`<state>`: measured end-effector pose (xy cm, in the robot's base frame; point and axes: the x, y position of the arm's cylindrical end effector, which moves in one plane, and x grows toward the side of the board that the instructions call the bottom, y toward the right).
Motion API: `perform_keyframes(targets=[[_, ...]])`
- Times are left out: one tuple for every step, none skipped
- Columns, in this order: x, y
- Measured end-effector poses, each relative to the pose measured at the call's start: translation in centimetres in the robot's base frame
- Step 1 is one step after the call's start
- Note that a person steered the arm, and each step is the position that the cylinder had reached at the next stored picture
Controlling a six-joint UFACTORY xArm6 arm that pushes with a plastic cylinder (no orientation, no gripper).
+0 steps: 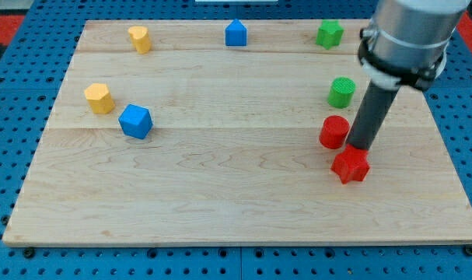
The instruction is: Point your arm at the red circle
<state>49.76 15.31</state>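
Note:
The red circle (334,131), a short red cylinder, stands on the wooden board (220,194) at the view's right. My dark rod comes down from the view's top right, and my tip (361,148) rests just right of the red circle and just above a red star block (351,165). The tip looks very close to both; I cannot tell whether it touches either.
A green cylinder (341,92) stands above the red circle, and a green star block (329,34) is near the top edge. A blue triangle block (236,33) is at top centre. Two yellow blocks (140,38) (99,98) and a blue cube (135,121) are at the left.

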Motion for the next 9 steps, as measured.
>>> perform_keyframes(targets=[[2.3,-3.1],[2.3,3.7],[3.5,8.1],[3.8,8.8],[3.8,9.4],[3.8,9.4],[3.6,9.0],[0.6,8.8],[-1.1,6.9]])
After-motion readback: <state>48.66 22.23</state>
